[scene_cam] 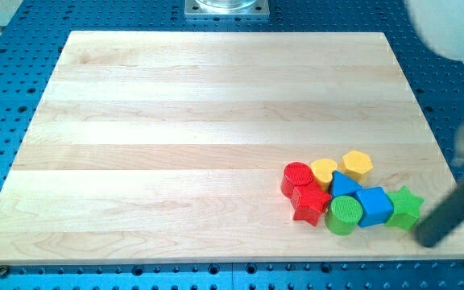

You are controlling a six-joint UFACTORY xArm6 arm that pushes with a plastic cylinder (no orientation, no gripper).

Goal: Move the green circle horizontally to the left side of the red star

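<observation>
Looking down steeply from above and in front onto a wooden board [216, 145], taking in nearly all of it plus the blue perforated table [6, 121] around its edges. Sitting at middling range, with a metal mount [227, 7] cropped at the view's top. Being the only view, sharing nothing with another.

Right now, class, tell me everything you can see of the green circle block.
The green circle block is a short, upright cylinder with a ribbed top face, material unclear. It rests on the wooden board near the view's bottom right, pressed between the red star block and the blue cube block. My tip sits apart, right of the cluster.
</observation>
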